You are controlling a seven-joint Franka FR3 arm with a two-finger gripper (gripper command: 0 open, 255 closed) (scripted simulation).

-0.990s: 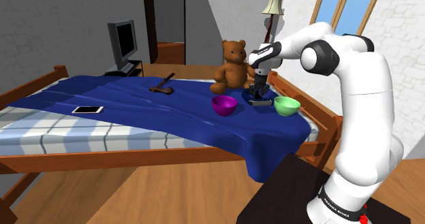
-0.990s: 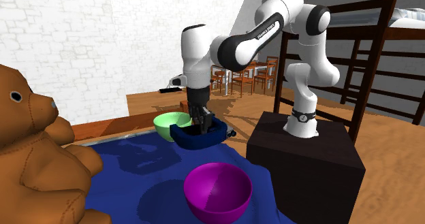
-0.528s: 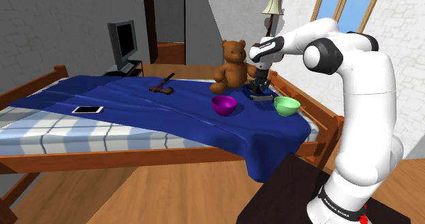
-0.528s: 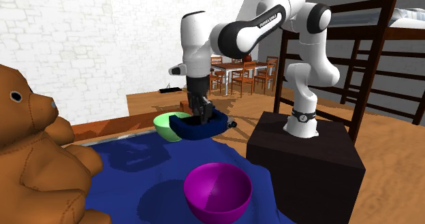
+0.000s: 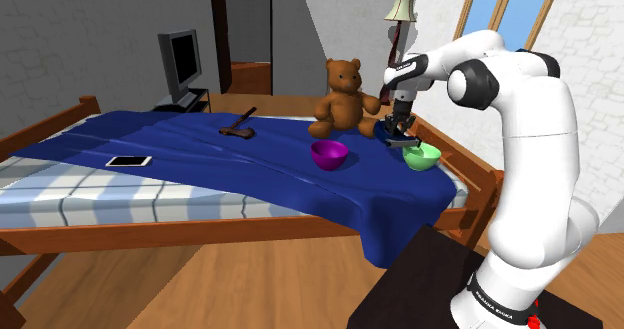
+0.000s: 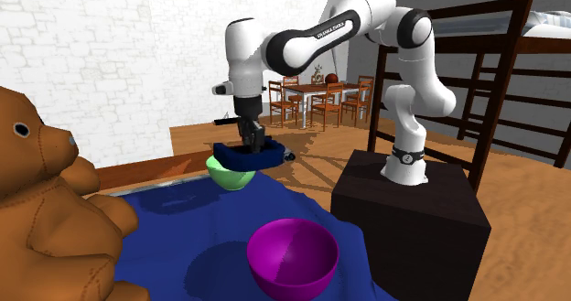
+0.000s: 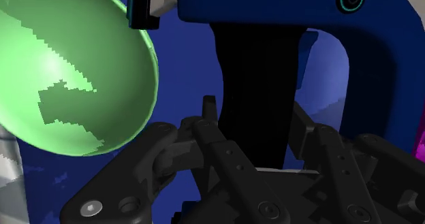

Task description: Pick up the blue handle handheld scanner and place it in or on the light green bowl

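My gripper [image 6: 248, 145] is shut on the blue handheld scanner [image 6: 247, 155] and holds it in the air just over the light green bowl [image 6: 228, 173]. In the shoulder view the scanner [image 5: 397, 135] hangs under the gripper [image 5: 401, 125], at the far-left rim of the bowl [image 5: 422, 157] on the blue blanket. In the wrist view the fingers [image 7: 210, 114] clasp the scanner's black middle bar, its blue frame [image 7: 300, 11] arches beyond them, and the bowl [image 7: 68, 73] lies off to one side below.
A purple bowl [image 5: 329, 154] sits on the blanket beside the green one, with a brown teddy bear [image 5: 340, 97] behind it. A hammer-like tool [image 5: 238, 127] and a phone [image 5: 129, 161] lie further along the bed. The wooden bed rail [image 5: 460, 162] runs close behind the green bowl.
The arm has lifted the scanner off the blanket and carried it to the shoulder view's right, from beside the green bowl to over its rim.
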